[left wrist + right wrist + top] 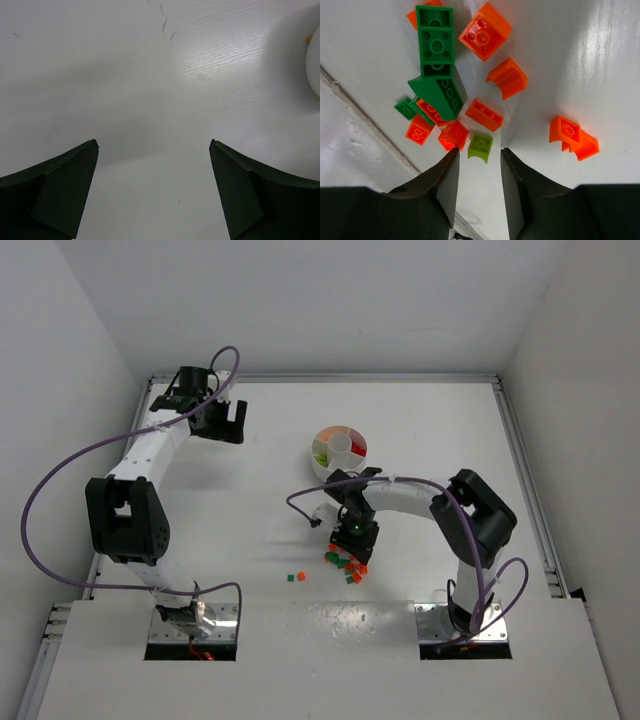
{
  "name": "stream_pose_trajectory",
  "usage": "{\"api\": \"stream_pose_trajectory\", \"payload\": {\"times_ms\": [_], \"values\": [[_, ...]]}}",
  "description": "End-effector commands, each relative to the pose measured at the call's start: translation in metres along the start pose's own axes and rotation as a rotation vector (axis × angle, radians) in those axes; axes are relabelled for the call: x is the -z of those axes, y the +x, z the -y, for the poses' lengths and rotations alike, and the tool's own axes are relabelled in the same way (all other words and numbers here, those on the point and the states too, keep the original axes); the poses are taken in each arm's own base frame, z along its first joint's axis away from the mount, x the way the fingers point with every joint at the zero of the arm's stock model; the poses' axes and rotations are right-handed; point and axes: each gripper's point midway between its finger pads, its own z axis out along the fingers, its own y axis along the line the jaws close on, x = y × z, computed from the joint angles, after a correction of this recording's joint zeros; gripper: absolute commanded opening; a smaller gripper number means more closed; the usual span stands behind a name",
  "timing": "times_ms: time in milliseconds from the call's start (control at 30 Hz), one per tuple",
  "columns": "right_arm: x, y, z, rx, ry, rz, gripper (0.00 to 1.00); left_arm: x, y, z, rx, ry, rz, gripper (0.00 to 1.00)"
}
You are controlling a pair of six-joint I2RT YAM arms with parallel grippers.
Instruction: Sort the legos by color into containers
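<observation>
Over the table, top view: my right gripper [355,536] hangs low at the far edge of the loose legos [346,562], which lie near the front edge. The white dish [318,465] sits just beyond that wrist. My left gripper [228,422] is far off at the rear left, so the right arm is plainly the nearer one

Left wrist view: left fingers [65,192] spread wide over bare table [150,75], holding nothing. Only the dish's rim shows, at the right edge

Right wrist view: right fingers [442,180] stand partly apart with nothing pinched. A lime brick [480,145] lies straight ahead of the gap, just off the tips, nearly square and slightly turned. A red-orange brick [453,136] crowds its left side. Judgement: a short advance forward brings the lime brick between the pads, but the left tip may catch that neighbour
</observation>
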Motion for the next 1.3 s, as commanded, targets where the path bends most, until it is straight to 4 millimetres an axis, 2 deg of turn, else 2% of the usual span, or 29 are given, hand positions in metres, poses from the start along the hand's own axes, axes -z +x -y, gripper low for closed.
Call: {"api": "stream_pose_trajectory", "payload": {"times_ms": [0,100,333,433,633,800,900,1033,1167,1267], "values": [[-0.013,0.002,0.003,0.003,0.039,-0.014,0.39,0.016,-0.015,0.002,-0.011,-0.014,0.064,1.00],[-0.016,0.001,0.004,0.014,0.054,-0.011,0.39,0.016,-0.015,0.002,-0.011,-0.014,0.064,1.00],[-0.025,0.015,0.007,0.019,0.102,-0.066,0.34,0.016,-0.015,0.002,-0.011,-0.014,0.064,1.00],[-0.024,0.016,0.014,0.001,0.142,-0.070,0.28,0.011,-0.009,0.002,-0.009,-0.012,0.046,1.00],[-0.014,-0.002,0.021,-0.019,0.186,-0.020,0.14,0.011,-0.009,0.002,-0.009,-0.012,0.046,1.00],[0.010,-0.030,0.029,-0.003,0.239,0.071,0.05,0.011,-0.012,0.002,-0.010,-0.013,0.055,1.00],[0.037,-0.059,0.035,0.001,0.264,0.164,0.01,0.012,-0.010,0.002,-0.019,-0.013,0.055,1.00],[0.067,-0.086,0.034,0.017,0.274,0.245,0.00,0.012,-0.010,0.002,-0.019,-0.013,0.055,1.00],[0.114,-0.122,0.022,0.067,0.259,0.398,0.00,0.016,-0.012,0.004,-0.021,-0.003,0.067,1.00],[0.142,-0.142,0.024,0.057,0.285,0.487,0.00,0.019,-0.014,0.004,-0.022,-0.004,0.076,1.00]]}}
